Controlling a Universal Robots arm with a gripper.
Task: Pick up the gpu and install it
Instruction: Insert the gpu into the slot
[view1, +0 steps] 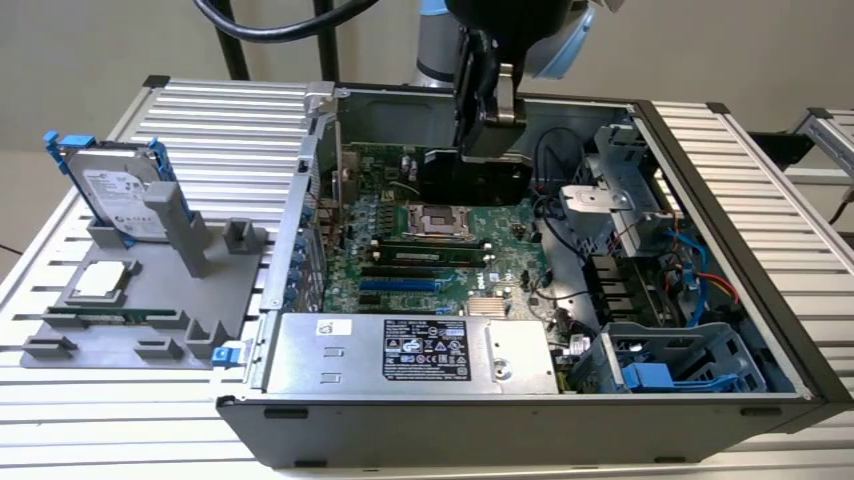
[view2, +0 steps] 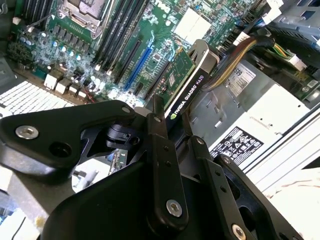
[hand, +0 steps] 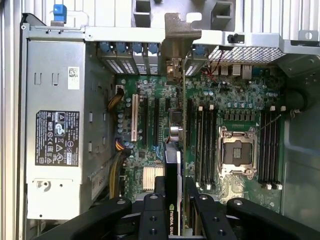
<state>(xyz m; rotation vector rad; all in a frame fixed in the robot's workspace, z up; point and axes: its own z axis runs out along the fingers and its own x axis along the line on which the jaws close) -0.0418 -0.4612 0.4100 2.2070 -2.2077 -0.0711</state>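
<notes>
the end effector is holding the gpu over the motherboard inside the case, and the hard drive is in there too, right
Not quite: the hard drive stands on the grey holder outside the case, as the exterior view shows. The end effector does hold the gpu over the motherboard.

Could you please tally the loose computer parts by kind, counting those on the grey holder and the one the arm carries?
hard drive: 1
processor chip: 1
memory stick: 1
gpu: 1, clamped in the gripper
Total: 4

Green motherboard, black gpu, seemingly blue-framed silver hard drive.
</notes>
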